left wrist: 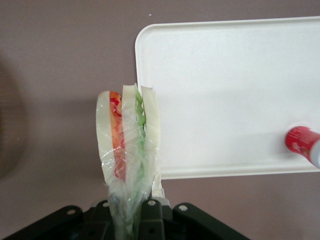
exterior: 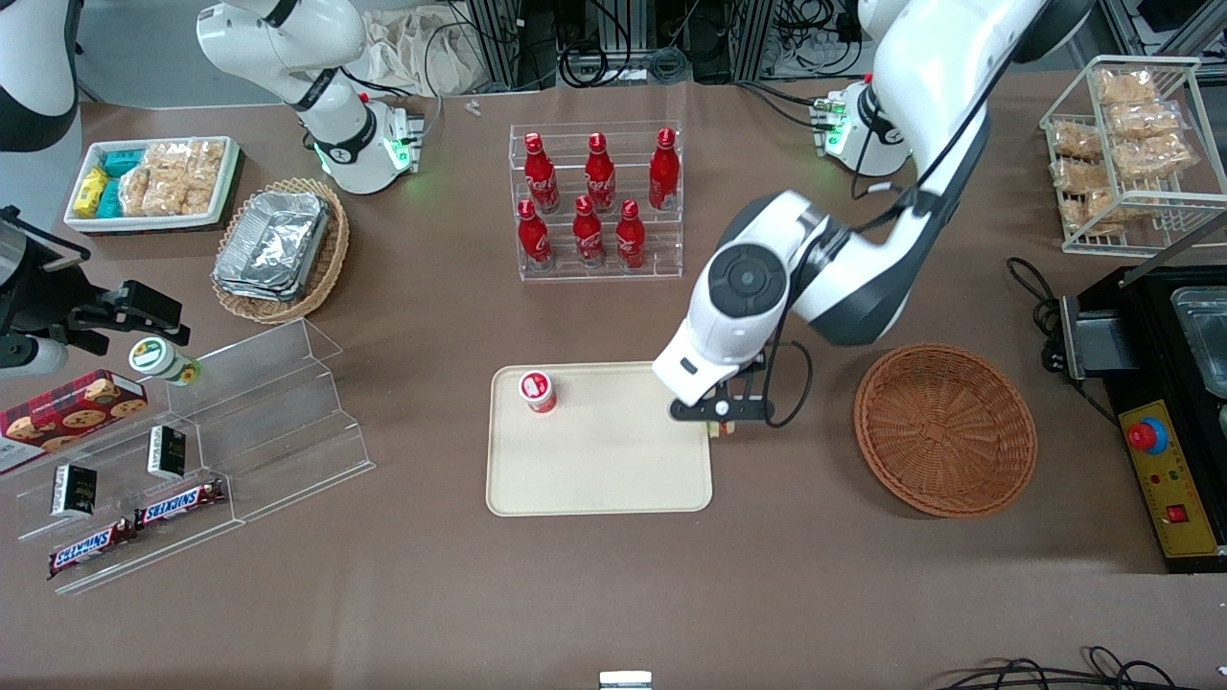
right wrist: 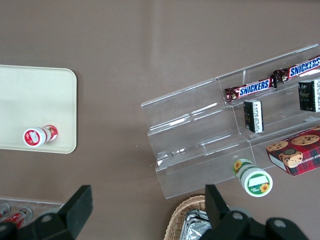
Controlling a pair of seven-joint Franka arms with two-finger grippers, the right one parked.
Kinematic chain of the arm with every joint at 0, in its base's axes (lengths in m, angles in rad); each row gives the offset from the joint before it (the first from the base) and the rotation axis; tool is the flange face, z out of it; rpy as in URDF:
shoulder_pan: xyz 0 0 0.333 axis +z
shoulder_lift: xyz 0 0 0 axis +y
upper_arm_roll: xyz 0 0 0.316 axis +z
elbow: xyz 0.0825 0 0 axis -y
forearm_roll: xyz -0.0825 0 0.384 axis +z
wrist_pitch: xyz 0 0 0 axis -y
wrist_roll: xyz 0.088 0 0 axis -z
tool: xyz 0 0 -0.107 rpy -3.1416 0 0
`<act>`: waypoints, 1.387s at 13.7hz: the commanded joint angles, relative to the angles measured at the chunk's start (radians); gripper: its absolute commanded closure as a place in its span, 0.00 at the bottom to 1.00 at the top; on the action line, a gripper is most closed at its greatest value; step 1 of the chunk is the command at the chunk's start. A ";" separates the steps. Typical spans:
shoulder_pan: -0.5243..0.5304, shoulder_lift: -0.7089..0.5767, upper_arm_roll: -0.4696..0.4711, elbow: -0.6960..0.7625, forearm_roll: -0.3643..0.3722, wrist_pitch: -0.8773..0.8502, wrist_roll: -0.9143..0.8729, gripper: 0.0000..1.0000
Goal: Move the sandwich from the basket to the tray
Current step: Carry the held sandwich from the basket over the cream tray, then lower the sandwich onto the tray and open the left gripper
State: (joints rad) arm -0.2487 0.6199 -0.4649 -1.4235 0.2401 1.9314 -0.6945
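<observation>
The tray (exterior: 599, 470) lies flat on the brown tabletop (exterior: 431, 594), with the basket (exterior: 944, 431) well apart from it toward the working arm's end and a strip of bare tabletop between them. On the tray a small red cup (exterior: 538, 391) stands near the corner toward the parked arm's end; the rest of its cream surface is bare. The gripper (exterior: 721, 422) hangs just at the tray's edge nearest the basket, over the rim line. In the wrist view the jaws are clenched on the sandwich (left wrist: 129, 145), a plastic-wrapped wedge held upright with its bread and red and green layers on edge, poised above the tabletop right beside the tray's rounded corner (left wrist: 142, 35).
</observation>
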 commanded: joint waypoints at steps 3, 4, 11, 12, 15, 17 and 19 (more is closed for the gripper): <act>-0.032 0.149 0.005 0.038 0.113 0.162 0.007 1.00; -0.032 0.165 0.005 0.037 0.114 0.197 0.007 0.99; -0.057 0.244 0.008 0.037 0.140 0.253 -0.003 0.65; -0.058 0.242 0.008 0.037 0.142 0.253 -0.007 0.23; -0.047 0.227 0.008 0.037 0.136 0.241 -0.011 0.01; -0.026 0.169 0.006 0.038 0.120 0.136 -0.007 0.01; 0.011 0.095 0.002 0.040 0.072 0.039 0.004 0.01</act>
State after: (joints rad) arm -0.2704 0.8092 -0.4620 -1.3706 0.3502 2.0561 -0.6926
